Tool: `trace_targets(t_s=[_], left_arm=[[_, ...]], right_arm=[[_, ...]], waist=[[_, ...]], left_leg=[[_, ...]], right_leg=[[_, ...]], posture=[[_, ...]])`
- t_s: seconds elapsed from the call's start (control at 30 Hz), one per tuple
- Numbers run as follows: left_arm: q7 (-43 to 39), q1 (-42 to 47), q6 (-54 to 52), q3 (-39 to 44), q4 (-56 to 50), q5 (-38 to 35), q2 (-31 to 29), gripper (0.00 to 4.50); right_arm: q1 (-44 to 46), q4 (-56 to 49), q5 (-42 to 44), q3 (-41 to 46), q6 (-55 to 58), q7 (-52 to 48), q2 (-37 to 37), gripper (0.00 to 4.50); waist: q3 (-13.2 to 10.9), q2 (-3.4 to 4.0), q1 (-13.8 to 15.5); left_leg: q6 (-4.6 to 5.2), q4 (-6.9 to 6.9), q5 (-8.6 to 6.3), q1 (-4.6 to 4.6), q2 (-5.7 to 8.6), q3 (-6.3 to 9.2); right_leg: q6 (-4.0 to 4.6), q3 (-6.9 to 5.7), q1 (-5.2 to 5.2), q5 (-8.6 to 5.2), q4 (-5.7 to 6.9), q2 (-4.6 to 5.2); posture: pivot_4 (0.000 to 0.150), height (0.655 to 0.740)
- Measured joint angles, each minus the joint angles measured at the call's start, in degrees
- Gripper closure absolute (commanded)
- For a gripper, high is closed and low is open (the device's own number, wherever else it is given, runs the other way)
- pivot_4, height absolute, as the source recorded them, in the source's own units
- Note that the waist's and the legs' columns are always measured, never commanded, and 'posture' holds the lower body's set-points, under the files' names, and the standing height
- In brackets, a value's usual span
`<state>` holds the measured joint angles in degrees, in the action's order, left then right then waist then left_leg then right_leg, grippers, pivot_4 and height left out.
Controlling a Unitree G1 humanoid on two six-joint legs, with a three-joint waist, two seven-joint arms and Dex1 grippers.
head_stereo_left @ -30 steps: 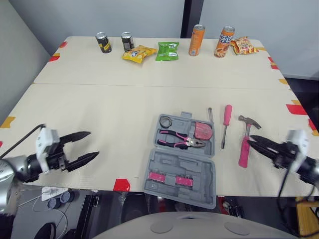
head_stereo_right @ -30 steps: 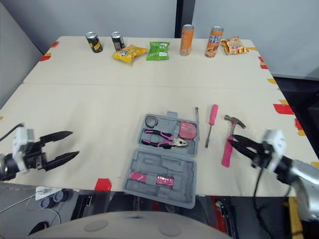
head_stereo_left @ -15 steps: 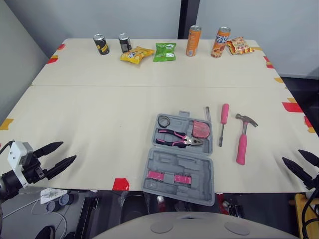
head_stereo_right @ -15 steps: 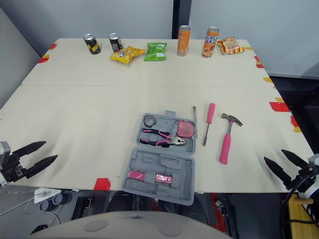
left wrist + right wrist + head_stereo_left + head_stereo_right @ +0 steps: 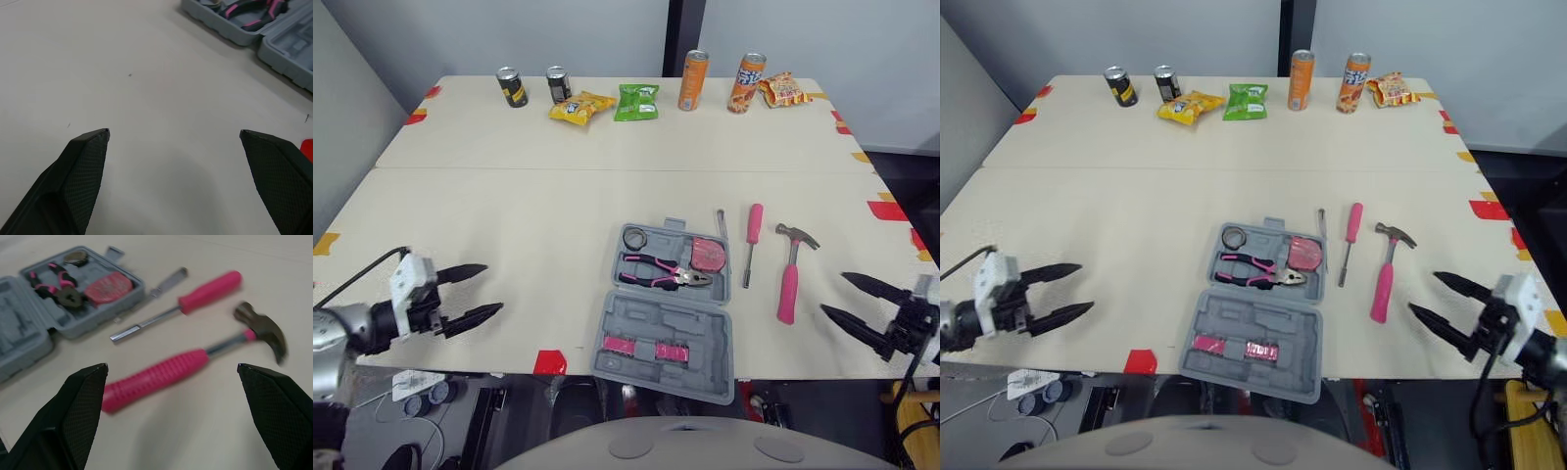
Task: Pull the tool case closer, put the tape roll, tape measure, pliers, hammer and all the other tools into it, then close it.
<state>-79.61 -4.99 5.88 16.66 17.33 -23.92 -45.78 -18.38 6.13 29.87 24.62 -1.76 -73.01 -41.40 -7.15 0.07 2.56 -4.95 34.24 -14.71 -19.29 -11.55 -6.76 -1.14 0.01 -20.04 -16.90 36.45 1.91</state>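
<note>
Two grippers, both spread wide, nothing held: right gripper (image 5: 834,294) low over cream tabletop (image 5: 558,206) near front-right corner, left gripper (image 5: 494,287) far over on opp. side, well apart from every tool. Grey plastic tool case (image 5: 651,321) open at front edge, approx. centre; already holds dark tape roll (image 5: 636,238), pink-and-black pliers (image 5: 666,274) and red tape measure (image 5: 710,255). Outside it, to robot's right: thin metal bit (image 5: 725,225), pink-handled screwdriver (image 5: 753,235), then pink-handled claw hammer (image 5: 790,284), outermost. Key relation for next move, prob. hammer pickup: sits just left of right gripper's tips, apart, no contact; long axis near-to-far w/ slight tilt, steel head at far end, grip butt at near end, closest to tips. In right wrist view, crosses diagonally beyond finger gap, pink grip roughly centred between tips. So right arm clearly nearer; whole case between left arm and hammer. Calls for short reach fwd and left, wrist turned so fingers straddle grip across its axis, not along it. Risk: rounded grip rolling if one finger lands first. Case close to front edge, so pull step likely done.
</note>
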Motion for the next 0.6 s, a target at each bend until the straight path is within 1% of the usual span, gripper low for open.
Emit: trace_targets(t_s=[0.1,0.13,0.17,0.23,0.3,0.37,0.4,0.43,0.47,0.6], left_arm=[[-1.63,3.6,0.15,-4.96,-1.56,1.28,0.62,1.51],[-1.97,4.61,0.16,-6.25,-1.64,1.61,0.89,1.98],[-2.38,5.68,0.2,-7.53,-1.79,1.93,1.28,2.24],[-2.83,7.72,0.31,-10.0,-1.66,2.81,1.95,2.96],[-3.32,10.13,0.44,-12.72,-1.16,4.12,2.74,3.65],[-3.58,12.93,0.73,-15.64,0.2,5.93,4.17,4.39],[-3.6,14.08,0.73,-17.1,0.66,6.6,5.13,4.5],[-3.6,14.93,0.65,-18.33,0.99,7.04,6.03,4.5],[-3.59,15.54,0.64,-19.38,1.05,7.55,6.68,4.5],[-3.36,18.43,0.69,-22.68,3.55,9.72,9.16,4.5]], right_arm=[[1.47,-4.31,-1.51,-5.0,1.02,-0.18,-0.25,0.79],[2.13,-5.01,-2.07,-6.25,1.2,-0.18,-0.28,1.22],[2.81,-5.57,-2.7,-7.65,1.32,-0.19,-0.37,1.47],[3.8,-6.29,-4.24,-10.07,1.45,-0.14,-0.52,2.24],[5.29,-6.75,-5.91,-12.97,1.62,0.11,-0.48,2.83],[7.09,-6.86,-8.33,-16.4,1.86,1.09,-0.43,3.6],[8.09,-6.98,-9.61,-18.26,2.02,1.72,-0.22,3.89],[8.85,-7.02,-10.63,-19.69,2.14,2.34,-0.06,4.21],[9.38,-7.12,-11.39,-20.8,2.25,2.75,0.09,4.42],[11.89,-7.07,-14.23,-24.39,3.15,4.52,0.27,4.42]], waist=[[0.0,-0.01,-0.03],[0.01,0.0,-0.11],[0.01,-0.01,-0.14],[0.01,-0.01,-0.11],[0.01,-0.01,-0.08],[0.01,-0.01,-0.07],[0.01,-0.01,-0.1],[0.01,-0.01,-0.12],[0.01,-0.01,-0.09],[0.01,-0.02,0.01]], left_leg=[[0.0,0.06,0.0,-0.02,0.0,-0.03],[-0.01,0.09,0.0,-0.01,0.0,-0.04],[-0.01,0.11,0.0,-0.02,0.0,-0.04],[-0.01,0.11,0.01,-0.03,0.0,-0.04],[-0.02,0.13,0.01,-0.05,0.0,-0.04],[-0.04,0.19,0.02,-0.06,0.05,-0.05],[-0.05,0.2,0.02,-0.09,0.13,-0.05],[-0.08,0.21,0.03,-0.09,0.16,-0.05],[-0.1,0.23,0.03,-0.12,0.16,-0.05],[-0.14,0.25,0.04,-0.13,0.19,-0.03]], right_leg=[[0.03,0.0,-0.08,-0.02,0.16,0.01],[0.04,0.01,-0.1,-0.03,0.22,0.02],[0.08,0.0,-0.14,-0.05,0.29,0.02],[0.13,0.0,-0.18,-0.08,0.37,0.01],[0.14,0.0,-0.26,-0.08,0.47,0.01],[0.14,0.02,-0.29,-0.08,0.57,0.01],[0.14,0.02,-0.33,-0.08,0.6,0.0],[0.14,0.02,-0.34,-0.08,0.63,-0.01],[0.14,0.02,-0.37,-0.08,0.65,-0.02],[0.14,0.02,-0.38,-0.08,0.68,-0.03]], posture=[[0.15,0.74],[0.15,0.74],[0.15,0.74],[0.15,0.74],[0.15,0.74],[0.15,0.74],[0.15,0.74],[0.15,0.74],[0.15,0.74],[0.15,0.74]])
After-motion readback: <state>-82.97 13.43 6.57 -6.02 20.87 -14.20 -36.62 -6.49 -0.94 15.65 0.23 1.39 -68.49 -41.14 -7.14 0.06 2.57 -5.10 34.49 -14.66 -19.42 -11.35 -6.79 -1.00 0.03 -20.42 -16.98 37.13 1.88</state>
